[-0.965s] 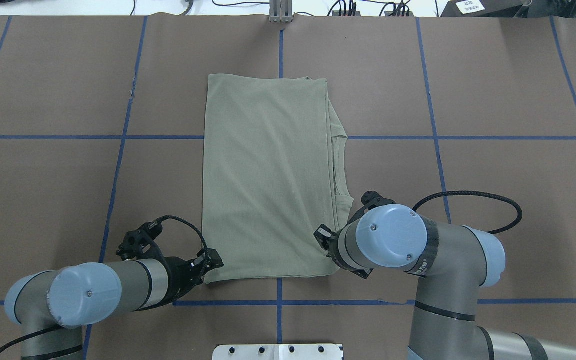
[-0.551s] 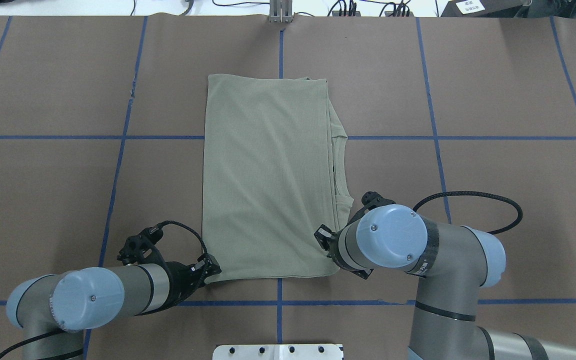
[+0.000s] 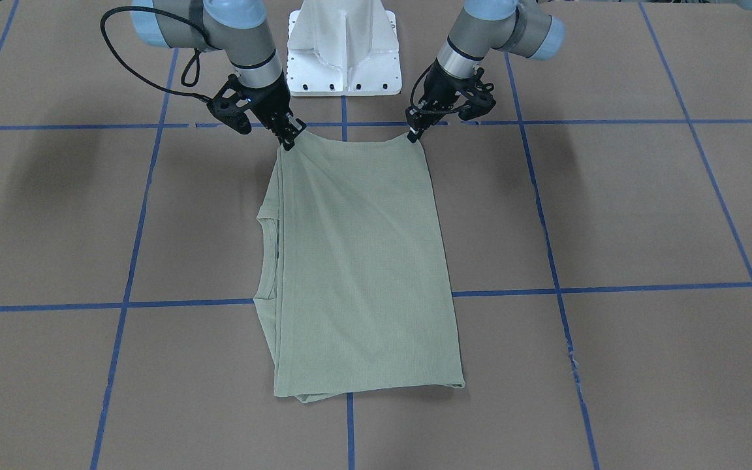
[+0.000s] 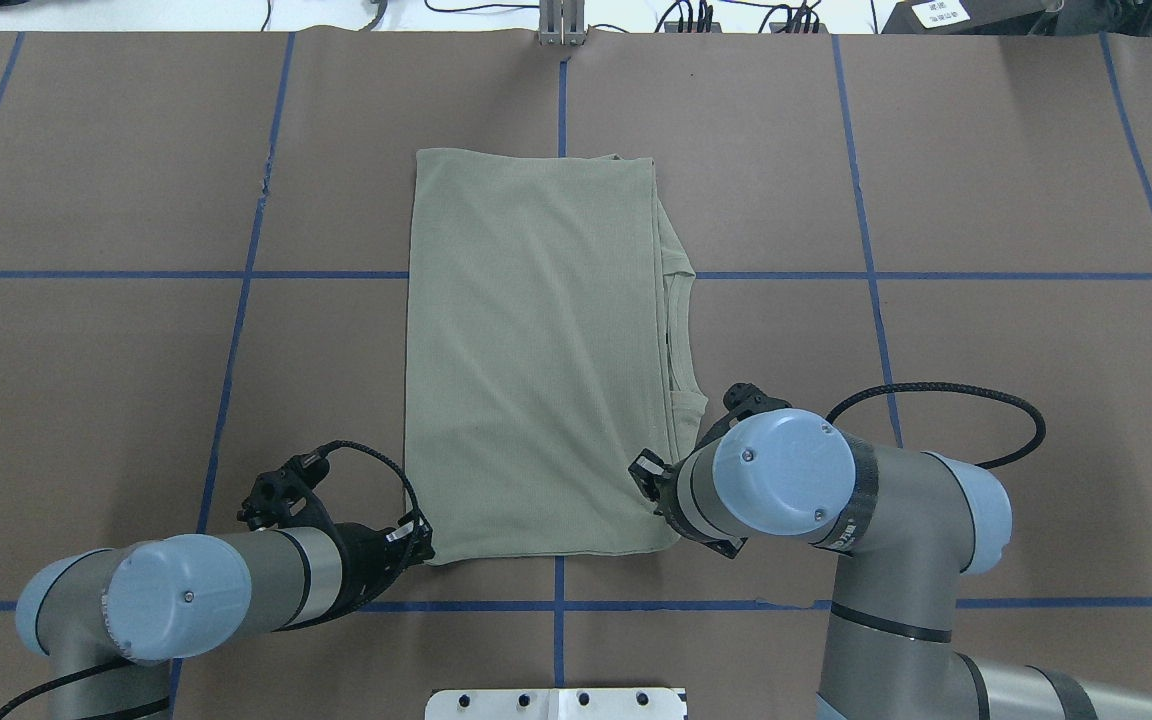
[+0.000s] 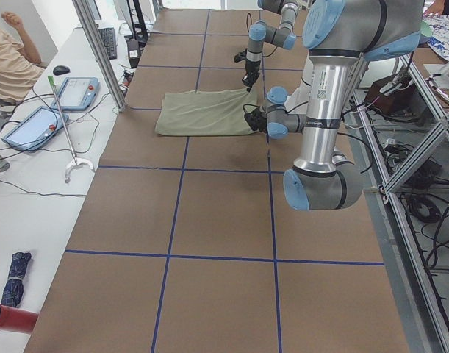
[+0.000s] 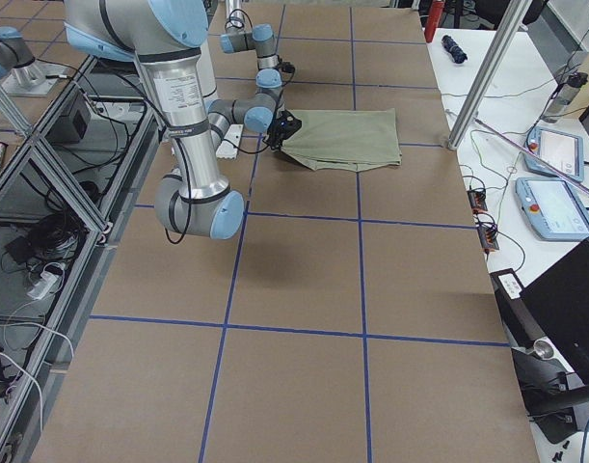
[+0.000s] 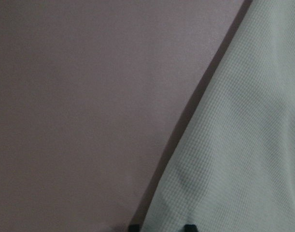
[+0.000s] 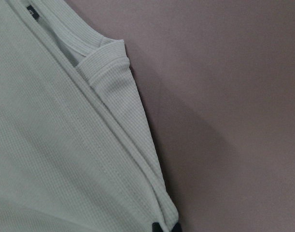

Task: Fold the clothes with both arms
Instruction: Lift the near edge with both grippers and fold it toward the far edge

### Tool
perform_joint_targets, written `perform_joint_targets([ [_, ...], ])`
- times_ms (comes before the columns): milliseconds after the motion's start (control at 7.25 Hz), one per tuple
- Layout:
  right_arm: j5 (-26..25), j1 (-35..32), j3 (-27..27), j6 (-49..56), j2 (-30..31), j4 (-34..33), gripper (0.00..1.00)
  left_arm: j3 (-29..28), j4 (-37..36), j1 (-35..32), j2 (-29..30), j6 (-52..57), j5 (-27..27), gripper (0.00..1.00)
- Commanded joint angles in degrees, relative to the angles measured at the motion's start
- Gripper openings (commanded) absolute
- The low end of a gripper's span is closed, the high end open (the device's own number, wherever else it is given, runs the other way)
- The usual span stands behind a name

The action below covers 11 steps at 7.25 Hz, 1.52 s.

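Pinching near corners of the shirt point(image 3: 356, 261), left gripper point(image 3: 413, 134) and right gripper point(image 3: 289, 140) both clamped, wide table point(image 3: 611, 209) around every edge.

You get bright, even overhead light on the table point(image 3: 611, 215); soft shadows twd its robot-side edge, both sides of the shirt point(image 3: 363, 261). Wrist cams dim, grainy, soft, w/ dark shadow along cloth edge.

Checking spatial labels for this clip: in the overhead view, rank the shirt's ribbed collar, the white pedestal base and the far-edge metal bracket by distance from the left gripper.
From the left gripper, at the near corner of the shirt:
1. The white pedestal base, near edge, centre.
2. The ribbed collar, on the shirt's right side.
3. The metal bracket, far edge, centre.
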<state>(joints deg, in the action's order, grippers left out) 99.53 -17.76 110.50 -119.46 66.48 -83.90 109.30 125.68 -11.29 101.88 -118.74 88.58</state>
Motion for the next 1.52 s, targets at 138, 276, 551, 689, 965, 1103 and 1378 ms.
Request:
perform_joint_targets([
  [138, -0.1, 1.0, 4.2, -1.2, 3.1, -0.1, 0.00, 9.2, 0.0, 0.5, -4.1, -2.4, 0.2, 0.00],
  [276, -0.6, 3.0, 8.5, -5.0, 5.6, -0.3, 0.00, 11.1, 0.0, 3.3, -4.1, -5.5, -0.1, 0.00],
  [551, -1.1, 2.4, 14.2, -6.8, 6.1, -3.6, 0.00, 20.5, -6.9, 3.6, -3.7, -6.7, 0.3, 0.00],
  [689, -0.7, -0.3, 13.6, -6.2, 3.3, -7.3, 0.00, 22.2, -11.3, 2.3, -2.4, -5.9, 1.3, 0.00],
  [965, -0.7, -8.0, 8.3, -2.6, -1.9, -7.3, 0.00, 15.9, -12.0, -7.5, 5.2, 5.7, 1.6, 0.00],
  [1103, -0.5, -12.1, 3.5, 0.6, -5.5, -7.1, 0.00, 11.8, -12.0, -12.8, 7.7, 9.4, 2.8, 0.00],
  [1378, 1.7, -17.0, -9.8, 3.3, -12.6, -3.3, 0.00, 1.7, -11.0, -20.2, 13.0, 15.5, 6.2, 0.00],
])
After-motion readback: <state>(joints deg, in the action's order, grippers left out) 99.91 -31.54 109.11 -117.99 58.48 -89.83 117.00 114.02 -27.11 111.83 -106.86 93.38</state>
